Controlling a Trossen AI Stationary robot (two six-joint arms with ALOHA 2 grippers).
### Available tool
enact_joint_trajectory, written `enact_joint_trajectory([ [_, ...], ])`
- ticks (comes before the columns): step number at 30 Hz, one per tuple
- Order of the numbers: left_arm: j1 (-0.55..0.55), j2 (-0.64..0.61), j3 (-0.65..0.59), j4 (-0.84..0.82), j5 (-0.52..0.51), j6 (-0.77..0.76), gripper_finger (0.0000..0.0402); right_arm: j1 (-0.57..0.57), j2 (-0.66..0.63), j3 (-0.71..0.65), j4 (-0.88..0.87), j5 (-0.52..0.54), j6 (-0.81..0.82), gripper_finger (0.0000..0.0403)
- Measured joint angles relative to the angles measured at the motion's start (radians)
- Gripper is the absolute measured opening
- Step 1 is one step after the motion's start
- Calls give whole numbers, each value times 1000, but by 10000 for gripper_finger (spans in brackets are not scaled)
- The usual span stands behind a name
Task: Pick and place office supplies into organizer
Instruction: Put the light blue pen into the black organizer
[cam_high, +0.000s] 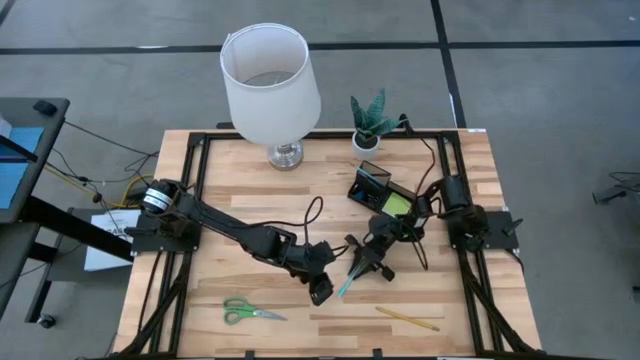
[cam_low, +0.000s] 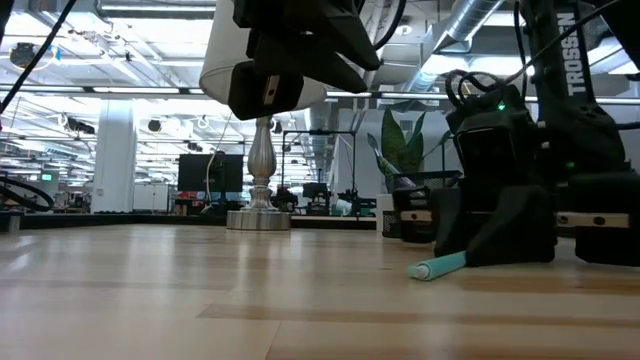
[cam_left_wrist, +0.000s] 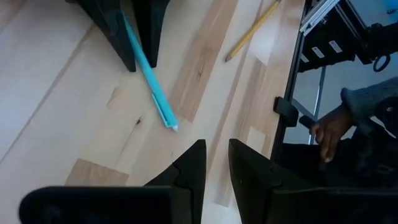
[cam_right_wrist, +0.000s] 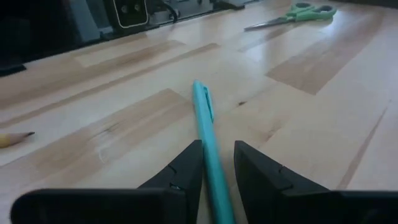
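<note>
Right end effector (cam_right_wrist: 217, 171) is around the teal pen (cam_right_wrist: 208, 140), not yet closed on it, hiding its rear end; left end effector (cam_left_wrist: 216, 163) is hovering nearly closed (empty). "TROSSEN" is showing on the arm (cam_low: 580, 60).

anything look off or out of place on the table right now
Nothing damaged or spilled. The teal pen lies flat between the right gripper fingers; the scissors and yellow pencil lie loose near the front edge, outside the organizer.

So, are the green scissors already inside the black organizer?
No, the green scissors lie on the table near its front edge, far from the black organizer.
</note>
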Motion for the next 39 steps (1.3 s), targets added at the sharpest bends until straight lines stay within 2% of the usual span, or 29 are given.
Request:
enact_joint_trajectory([
  [4, 0, 0, 0, -7, 0, -1, 61, 14, 29, 7, 51, 45, 17, 73],
  [7, 1, 0, 0, -10, 1, -1, 61, 29, 29, 16, 44, 98, 16, 48],
  [11, 0, 0, 0, -10, 21, -7, 61, 54, 33, 51, 28, 113, 25, 17],
  [14, 6, 0, 0, -10, 40, -8, 61, 81, 36, 80, 16, 154, 107, 25],
  [18, 23, -9, -1, -11, 77, -24, 61, 109, 20, 90, 25, 262, 238, 28],
  [22, 37, -60, -1, -38, 61, -32, 58, 116, -77, 84, -55, 310, 362, 15],
  [27, 46, -160, -1, -220, -75, 8, 33, 102, -293, 84, -319, 348, 516, 16],
  [33, 74, -289, -1, -438, -265, 54, 2, 54, -612, 98, -724, 400, 580, 16],
  [36, 94, -334, -1, -483, -343, 57, 3, 7, -782, 160, -1010, 439, 595, 16],
  [39, 113, -360, -1, -508, -377, 88, 3, -49, -921, 273, -1367, 581, 553, 16],
])
